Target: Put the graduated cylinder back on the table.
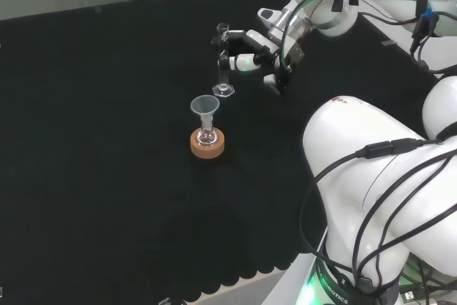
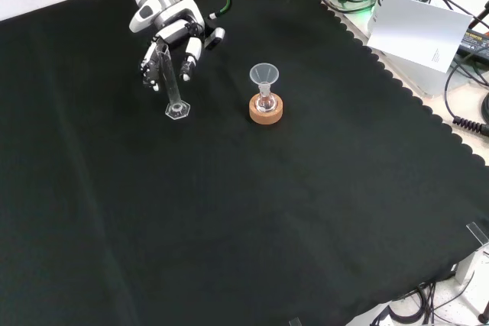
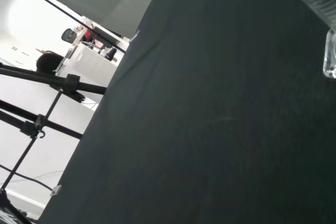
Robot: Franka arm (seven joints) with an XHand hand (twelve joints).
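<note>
Now my robot hand (image 2: pixel 172 36) is pinching the cylinder (image 2: pixel 170 74) high up, at twelve o'clock; light, brittle, slippery glass, tipping easily on the bench (image 2: pixel 306 211).

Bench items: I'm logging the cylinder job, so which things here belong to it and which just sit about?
Part of the job:
graduated cylinder
hand
black cloth

Lying about:
funnel in a small flask
cork ring
</note>
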